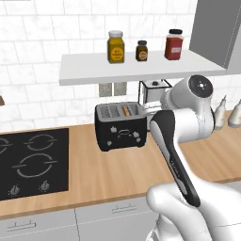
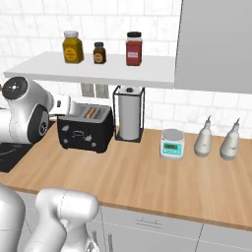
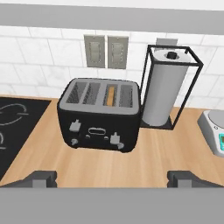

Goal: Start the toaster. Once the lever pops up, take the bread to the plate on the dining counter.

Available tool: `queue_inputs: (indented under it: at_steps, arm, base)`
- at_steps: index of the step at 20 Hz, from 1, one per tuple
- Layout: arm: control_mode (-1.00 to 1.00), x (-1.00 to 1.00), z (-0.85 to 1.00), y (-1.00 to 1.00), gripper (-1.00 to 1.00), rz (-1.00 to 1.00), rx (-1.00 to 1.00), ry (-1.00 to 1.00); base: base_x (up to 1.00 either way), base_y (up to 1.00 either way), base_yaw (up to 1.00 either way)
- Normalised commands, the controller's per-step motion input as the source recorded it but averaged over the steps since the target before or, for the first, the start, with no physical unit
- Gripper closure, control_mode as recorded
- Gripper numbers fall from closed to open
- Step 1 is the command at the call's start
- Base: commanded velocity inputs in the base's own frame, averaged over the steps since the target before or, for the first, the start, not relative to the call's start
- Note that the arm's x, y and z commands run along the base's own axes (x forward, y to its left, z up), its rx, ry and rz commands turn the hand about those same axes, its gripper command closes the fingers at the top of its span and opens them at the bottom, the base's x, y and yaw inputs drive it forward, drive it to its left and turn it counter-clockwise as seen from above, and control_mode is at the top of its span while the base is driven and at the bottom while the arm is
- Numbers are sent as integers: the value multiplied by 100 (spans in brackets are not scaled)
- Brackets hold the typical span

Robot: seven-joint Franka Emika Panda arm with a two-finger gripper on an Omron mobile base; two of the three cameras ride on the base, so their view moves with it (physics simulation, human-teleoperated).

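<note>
Jaws stood fully apart, holding nothing; gripper [image 3: 112,177] hovered in front of toaster [image 3: 100,116], apart from it. Toaster sat near worktop's back edge, between cooktop [image 1: 30,162] and paper towel holder [image 3: 168,89]. Bread [image 3: 112,95] was down in third slot from left. Judged step: wait for toast to pop up, lever already pressed. Next move called for waiting until lever [image 3: 115,138] pops up, then taking bread.
</note>
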Motion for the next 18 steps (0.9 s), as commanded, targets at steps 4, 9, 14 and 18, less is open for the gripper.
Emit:
queue_inputs:
  at_steps: [4, 9, 14, 18]
  arm:
    - [-100, 0, 0, 0, -100, 0, 0, 0]
    - [-100, 0, 0, 0, -100, 0, 0, 0]
    - [-100, 0, 0, 0, -100, 0, 0, 0]
    - [-100, 0, 0, 0, -100, 0, 0, 0]
  base:
    - [0, 0, 0]
    - [0, 0, 0]
    - [0, 0, 0]
    - [0, 0, 0]
